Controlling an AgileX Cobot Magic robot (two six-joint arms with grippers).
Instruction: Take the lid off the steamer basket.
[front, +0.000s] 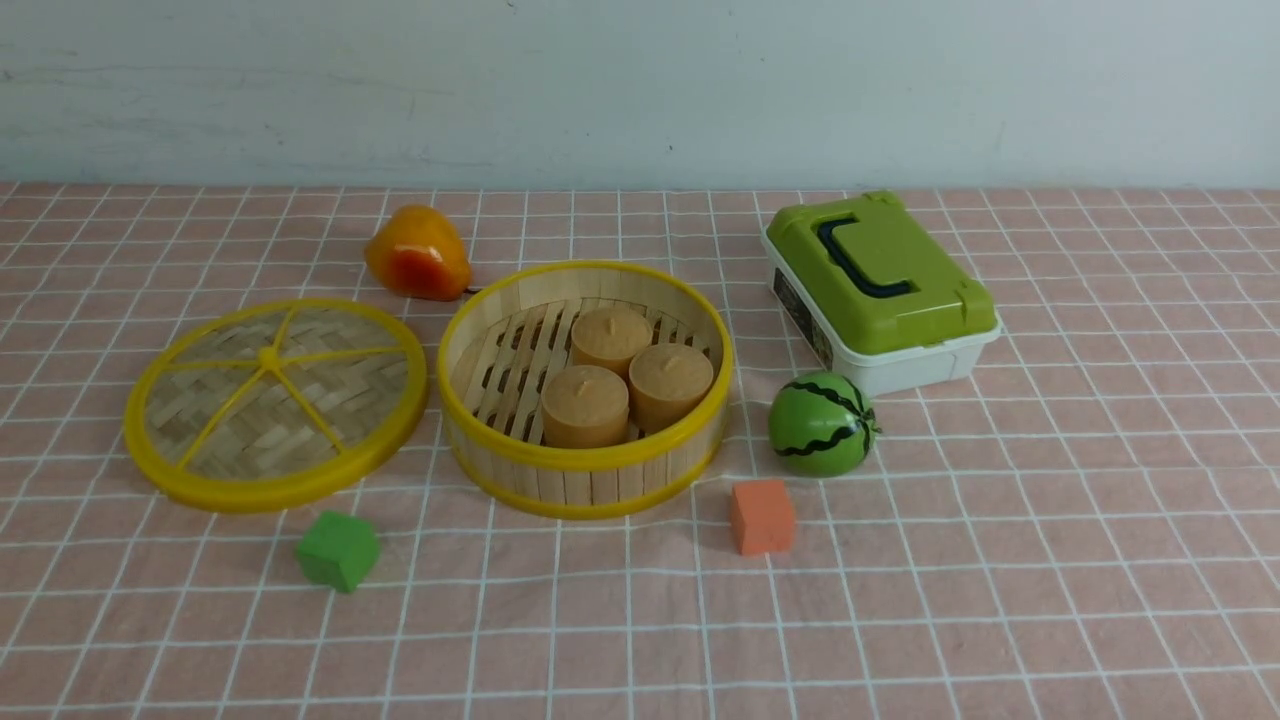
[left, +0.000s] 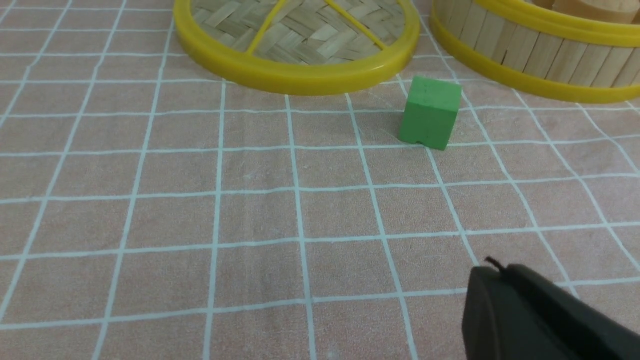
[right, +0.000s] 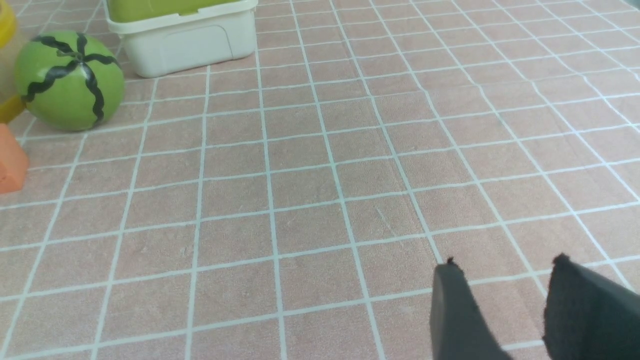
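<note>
The lid (front: 330, 390) lies flat on the table (front: 980, 620), centre knob up, well apart from the left gripper (left: 495, 264) and ahead of its jaws. It is off the steamer basket (front: 590, 485), which stands upright and uncovered just to the lid's right, also beyond those jaws. Three brown buns (front: 611, 338) sit on its slatted floor.

The left gripper's jaws are clenched together with nothing between them; the right gripper (right: 505, 260) has its fingers parted, bare tabletop showing in the gap. Both point forward over the table, touching none of the objects.

Nearer the left jaws than the lid is the green block (front: 340, 550), still apart from them. The pear (front: 418, 252) lies farther out, behind the gap between lid and basket. Ahead of the right jaws and well apart are the orange block (front: 763, 517), the striped watermelon (front: 820, 425) and, farther off, the white box (front: 905, 365) with its green lid (front: 905, 280) and dark handle.

Neither gripper shows in the front view; the wrist views give only the finger ends, dark and somewhat blurred. The left wrist view cuts off the lid and basket, the right one the orange block and box. The pear's stem end is partly hidden near the basket's rim.
</note>
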